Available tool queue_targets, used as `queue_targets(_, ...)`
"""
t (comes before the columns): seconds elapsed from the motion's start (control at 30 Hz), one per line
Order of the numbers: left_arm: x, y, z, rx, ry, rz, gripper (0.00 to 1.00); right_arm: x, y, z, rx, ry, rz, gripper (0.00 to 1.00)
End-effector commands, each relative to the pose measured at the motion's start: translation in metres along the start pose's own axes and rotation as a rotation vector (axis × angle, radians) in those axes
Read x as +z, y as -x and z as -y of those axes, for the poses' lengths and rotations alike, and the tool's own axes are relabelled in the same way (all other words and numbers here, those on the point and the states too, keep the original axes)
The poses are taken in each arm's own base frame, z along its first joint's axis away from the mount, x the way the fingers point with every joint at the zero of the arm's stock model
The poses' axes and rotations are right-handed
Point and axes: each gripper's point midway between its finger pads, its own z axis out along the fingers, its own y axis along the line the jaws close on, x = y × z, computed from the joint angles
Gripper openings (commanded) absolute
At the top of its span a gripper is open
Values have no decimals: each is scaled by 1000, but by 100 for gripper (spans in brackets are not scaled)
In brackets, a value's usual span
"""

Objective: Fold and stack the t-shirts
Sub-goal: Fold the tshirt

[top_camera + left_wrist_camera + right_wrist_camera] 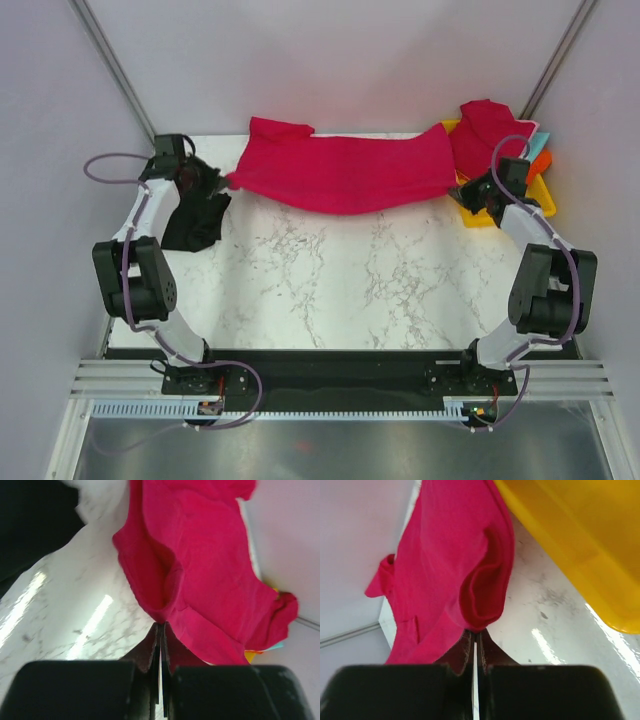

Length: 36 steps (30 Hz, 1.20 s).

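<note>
A crimson t-shirt (345,172) hung stretched along the desk's (330,290) twelve o'clock edge. The left gripper (224,182) was clamped on one end at ten o'clock and the right gripper (464,190) on the other at two o'clock. Each pinch took only a thin fold of cloth, so pulling the ends further apart could tug one free. The right end sat just beside the yellow tray (543,196), which might snag it. The black t-shirt (196,225) at nine o'clock could get dragged along.
</note>
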Motion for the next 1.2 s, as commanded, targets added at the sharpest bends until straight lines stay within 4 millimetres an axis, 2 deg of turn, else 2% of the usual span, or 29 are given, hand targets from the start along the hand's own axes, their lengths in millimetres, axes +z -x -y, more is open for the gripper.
queue_targets(0.0,-24,-4,-6,63,-63,94,2,-8,-1,1,-59,74,49,0)
queue_targets(0.03,-23,-10,-15,58,-52,87,2,-11,-7,8,-62,63,44,0)
queue_targets(0.07,-28,-16,-21,59,-49,87,2,-10,-22,30,-58,22,18,0)
queue_targets(0.1,-23,-31,-44,45,-9,59,2,-12,-24,35,-75,26,28,0)
queue_targets(0.13,-24,-35,-51,44,-8,61,2,-18,-27,39,-85,23,38,0)
queue_targets(0.17,-25,-42,-59,39,2,52,2,-20,-41,60,-80,-14,14,0)
queue_targets(0.2,-29,-54,-75,32,22,44,2,-23,-46,66,-89,-22,14,0)
queue_targets(0.23,-30,-60,-83,34,32,42,2,-32,-47,68,-98,-19,31,0)
queue_targets(0.27,-34,-64,-89,35,40,45,2,-35,-60,86,-92,-52,16,0)
queue_targets(0.3,-38,-72,-105,32,64,49,2,-40,-64,93,-92,-63,16,0)
queue_targets(0.33,-42,-76,-109,34,68,54,2,-50,-65,90,-105,-44,36,0)
queue_targets(0.4,-47,-86,-126,43,91,46,2,-59,-78,111,-101,-89,28,0)
queue_targets(0.43,-55,-87,-124,54,77,61,2,-69,-77,106,-114,-68,53,0)
queue_targets(0.5,-62,-97,-137,53,102,53,2,-78,-86,122,-117,-111,44,0)
queue_targets(0.53,-71,-98,-134,62,84,71,2,-87,-84,118,-135,-98,66,0)
queue_targets(0.57,-76,-104,-143,60,106,63,2,-91,-86,123,-139,-110,74,0)
queue_targets(0.6,-81,-103,-147,64,120,82,2,-96,-91,129,-141,-135,61,0)
queue_targets(0.63,-91,-101,-144,73,108,110,2,-104,-89,125,-151,-119,80,1)
queue_targets(0.7,-101,-102,-154,84,154,135,2,-113,-95,134,-159,-149,72,1)
queue_targets(0.87,-127,-101,-163,123,192,183,3,-135,-96,136,-185,-158,110,10)
queue_targets(0.9,-128,-103,-164,127,196,178,6,-139,-98,139,-189,-174,106,15)
queue_targets(0.93,-130,-106,-166,138,198,170,15,-144,-95,137,-195,-163,130,30)
queue_targets(0.97,-130,-108,-168,136,198,168,28,-147,-94,135,-199,-159,144,38)
queue_targets(1.0,-131,-108,-169,135,199,177,42,-150,-93,136,-203,-158,155,43)
queue_targets(1.03,-132,-108,-172,121,206,181,73,-155,-89,132,-214,-145,185,51)
queue_targets(1.1,-131,-108,-173,114,211,186,89,-159,-84,127,-227,-133,209,56)
queue_targets(1.17,-131,-101,-164,125,196,194,91,-162,-75,116,-254,-119,231,56)
